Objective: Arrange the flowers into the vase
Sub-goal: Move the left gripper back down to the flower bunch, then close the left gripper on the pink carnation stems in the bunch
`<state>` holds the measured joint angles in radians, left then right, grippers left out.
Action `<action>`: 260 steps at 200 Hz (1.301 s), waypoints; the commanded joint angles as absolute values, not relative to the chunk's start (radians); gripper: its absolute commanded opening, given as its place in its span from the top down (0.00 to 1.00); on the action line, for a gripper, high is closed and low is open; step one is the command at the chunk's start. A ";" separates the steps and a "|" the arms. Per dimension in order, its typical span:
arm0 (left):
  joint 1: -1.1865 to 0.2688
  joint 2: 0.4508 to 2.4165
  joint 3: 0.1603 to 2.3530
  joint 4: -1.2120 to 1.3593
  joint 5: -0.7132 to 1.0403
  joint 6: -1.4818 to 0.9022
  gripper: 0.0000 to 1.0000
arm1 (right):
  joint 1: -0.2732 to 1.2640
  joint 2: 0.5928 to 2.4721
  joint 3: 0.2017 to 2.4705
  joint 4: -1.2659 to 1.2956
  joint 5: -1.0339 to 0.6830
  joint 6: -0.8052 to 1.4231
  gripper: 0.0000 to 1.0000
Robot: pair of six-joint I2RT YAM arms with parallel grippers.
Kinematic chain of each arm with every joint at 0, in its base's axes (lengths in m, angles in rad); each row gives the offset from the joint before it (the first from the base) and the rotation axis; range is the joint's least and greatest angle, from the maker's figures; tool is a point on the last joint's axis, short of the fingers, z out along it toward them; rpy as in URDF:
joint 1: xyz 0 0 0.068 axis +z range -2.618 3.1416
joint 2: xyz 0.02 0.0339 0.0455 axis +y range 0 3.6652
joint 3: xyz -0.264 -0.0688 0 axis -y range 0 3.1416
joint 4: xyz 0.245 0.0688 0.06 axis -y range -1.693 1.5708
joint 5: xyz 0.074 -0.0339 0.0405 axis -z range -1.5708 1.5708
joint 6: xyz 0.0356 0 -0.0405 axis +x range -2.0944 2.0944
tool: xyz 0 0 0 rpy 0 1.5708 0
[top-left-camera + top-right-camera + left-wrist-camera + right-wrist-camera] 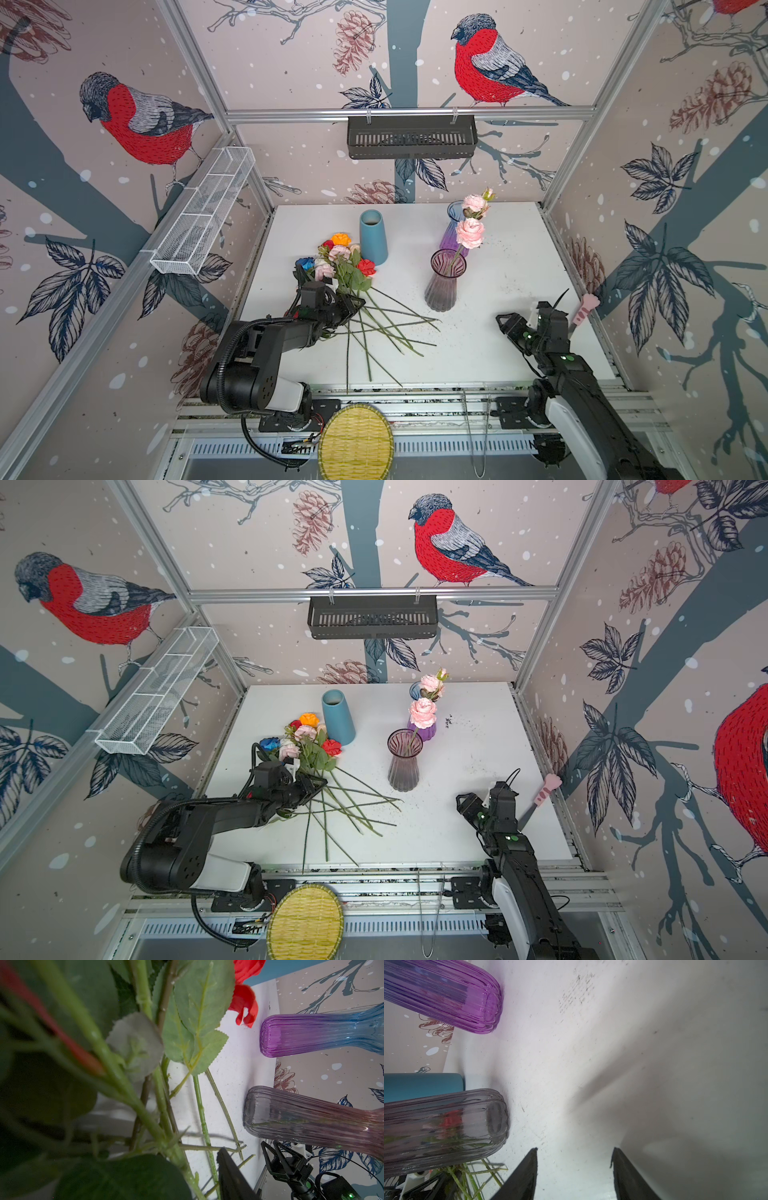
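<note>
The white surface [498,332] is left mostly bare to the right of the vases. The flowers [345,266] are heaped left of centre, blooms beside the blue vase [374,237], stems fanned to the near edge. A pink spray [470,232] is stood in the grey vase [442,286], the purple vase [454,239] just behind. The left gripper [353,307] is set among the stems; its jaws are not yet closed on any. The right gripper [574,1148] is held near the right edge, jaws parted, nothing between them.
</note>
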<state>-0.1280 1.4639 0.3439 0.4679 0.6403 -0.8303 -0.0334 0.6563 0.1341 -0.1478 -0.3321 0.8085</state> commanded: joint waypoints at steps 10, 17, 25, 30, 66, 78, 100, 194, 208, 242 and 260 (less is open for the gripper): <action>-0.127 1.490 0.356 0.496 0.658 -0.832 0.69 | -0.031 0.657 0.134 -0.128 -0.328 0.801 0.42; -0.127 1.493 0.357 0.498 0.657 -0.832 0.71 | -0.031 0.657 0.133 -0.128 -0.329 0.801 0.42; -0.127 1.495 0.359 0.497 0.657 -0.831 0.72 | -0.032 0.657 0.133 -0.128 -0.330 0.802 0.42; -0.127 1.497 0.360 0.496 0.657 -0.832 0.73 | -0.032 0.658 0.134 -0.128 -0.328 0.802 0.42; -0.127 1.501 0.359 0.507 0.667 -0.832 0.86 | -0.032 0.656 0.135 -0.130 -0.328 0.802 0.42; -0.126 1.496 0.356 0.509 0.666 -0.832 0.91 | -0.031 0.655 0.134 -0.131 -0.329 0.802 0.42; -0.126 1.483 0.349 0.508 0.661 -0.831 0.98 | -0.031 0.655 0.135 -0.129 -0.328 0.802 0.42; -0.109 1.361 0.294 0.528 0.618 -0.855 1.00 | -0.032 0.658 0.135 -0.129 -0.329 0.801 0.42; -0.101 1.319 0.285 0.558 0.614 -0.874 1.00 | -0.031 0.658 0.136 -0.130 -0.329 0.801 0.42; -0.098 1.230 0.301 0.673 0.617 -0.975 1.00 | -0.031 0.654 0.142 -0.143 -0.327 0.796 0.42; -0.098 1.176 0.337 0.670 0.606 -1.006 1.00 | -0.031 0.649 0.140 -0.143 -0.327 0.797 0.42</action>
